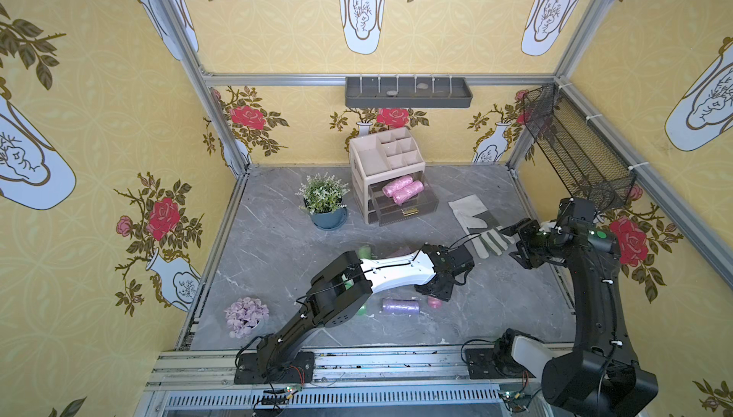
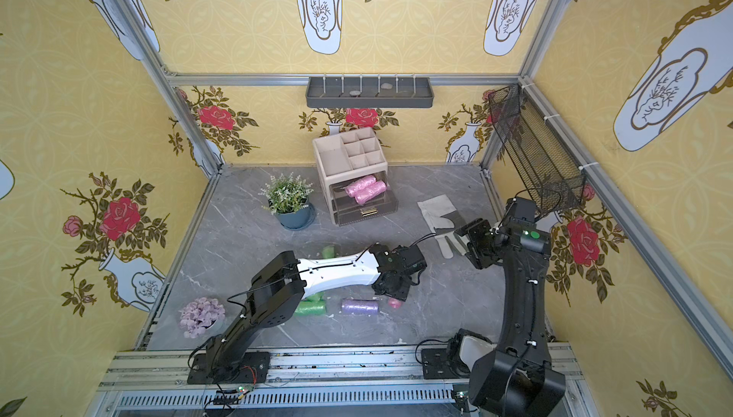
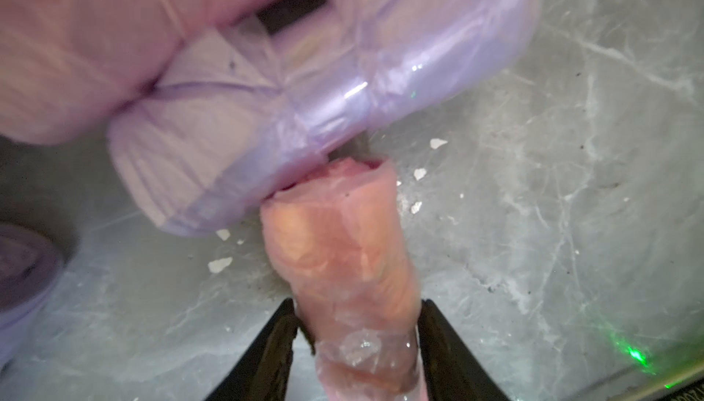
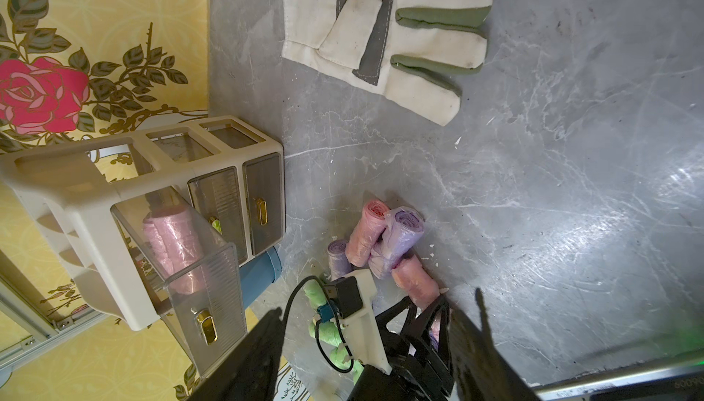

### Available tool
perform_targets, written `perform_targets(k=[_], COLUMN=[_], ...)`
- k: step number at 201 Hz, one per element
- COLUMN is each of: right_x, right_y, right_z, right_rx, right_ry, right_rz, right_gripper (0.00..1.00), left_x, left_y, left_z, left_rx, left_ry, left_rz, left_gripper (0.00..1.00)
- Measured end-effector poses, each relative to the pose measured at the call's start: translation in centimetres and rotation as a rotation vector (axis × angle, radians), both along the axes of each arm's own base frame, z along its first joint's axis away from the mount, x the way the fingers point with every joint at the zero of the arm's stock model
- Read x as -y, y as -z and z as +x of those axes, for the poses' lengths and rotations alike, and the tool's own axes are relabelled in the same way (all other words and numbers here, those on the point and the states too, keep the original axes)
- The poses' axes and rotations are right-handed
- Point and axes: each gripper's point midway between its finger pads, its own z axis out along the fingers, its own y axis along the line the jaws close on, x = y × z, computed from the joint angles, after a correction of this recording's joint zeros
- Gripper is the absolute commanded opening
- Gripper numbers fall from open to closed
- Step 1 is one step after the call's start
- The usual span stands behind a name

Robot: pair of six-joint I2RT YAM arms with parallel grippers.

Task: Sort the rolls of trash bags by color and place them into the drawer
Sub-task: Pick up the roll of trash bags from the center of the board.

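Grey marbled tabletop (image 1: 273, 244), where a pink roll (image 3: 343, 258) is flanked near one end by the half-closed jaws of the left gripper (image 3: 356, 311).
Its light, soft, slick film is judged prone to squashing and slipping, so mid-body hold is advised. Lilac rolls (image 3: 266, 121) are pressed against it and green rolls (image 2: 311, 308) lie nearby. Two pink rolls (image 1: 402, 190) are contained in the open drawer (image 1: 434, 201). The right gripper (image 1: 515, 244) is spread wide, empty, above the glove (image 1: 472, 217).

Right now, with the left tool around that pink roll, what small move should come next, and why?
Probably close the left jaws on it. The left tool is still part open around the pink roll, whose far end touches a lilac roll; rising once it is gripped should free it without dragging that neighbour, before carrying it to the open drawer holding two pink rolls.
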Motion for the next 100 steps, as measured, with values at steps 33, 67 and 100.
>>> perform_targets(k=[33,67,100], right_x=[0.00,0.05,0.17], right_y=[0.07,0.16,0.16], right_z=[0.05,0.10,0.21], right_rx=[-0.003,-0.006,-0.005], right_ry=[0.000,0.001,0.003], right_rz=[0.002,0.003,0.004], right_gripper=[0.69,0.69,0.69], left_x=[0.45,0.30,0.24], left_y=[-0.02,0.57,0.45], left_z=[0.26,0.29,0.25], left_rx=[0.005,-0.003,-0.004], left_ry=[0.013,0.024,0.033], left_rz=[-0.003,0.017,0.023], left_gripper=[0.53,0.51,0.46])
